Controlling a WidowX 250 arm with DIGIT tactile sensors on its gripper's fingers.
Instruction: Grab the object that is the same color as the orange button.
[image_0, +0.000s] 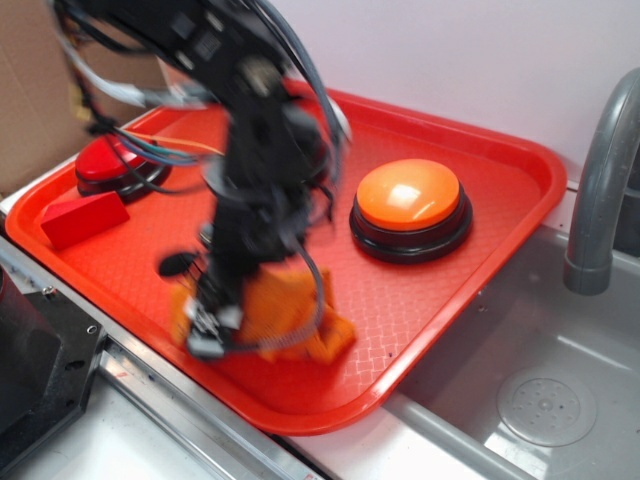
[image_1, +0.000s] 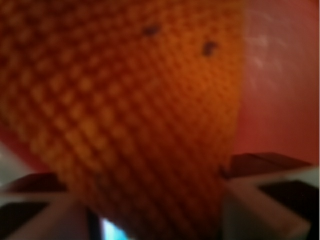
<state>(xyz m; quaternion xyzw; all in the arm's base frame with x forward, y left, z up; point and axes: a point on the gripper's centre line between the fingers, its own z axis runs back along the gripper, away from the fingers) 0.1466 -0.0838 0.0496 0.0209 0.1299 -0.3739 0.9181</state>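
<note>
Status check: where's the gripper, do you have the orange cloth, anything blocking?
Gripper down at the near end of the orange cloth. Wrist view: cloth between the fingers; grip unconfirmed. Orange button and red block stand clear.

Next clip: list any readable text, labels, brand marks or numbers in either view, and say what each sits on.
None readable in either view.
Orange button, red button, red wedge block and tray: no markings visible.
Robot arm: motion-blurred; any label unreadable.
Wrist view: only the orange knitted cloth, with dark specks, between the pincer fingers; no text.
</note>
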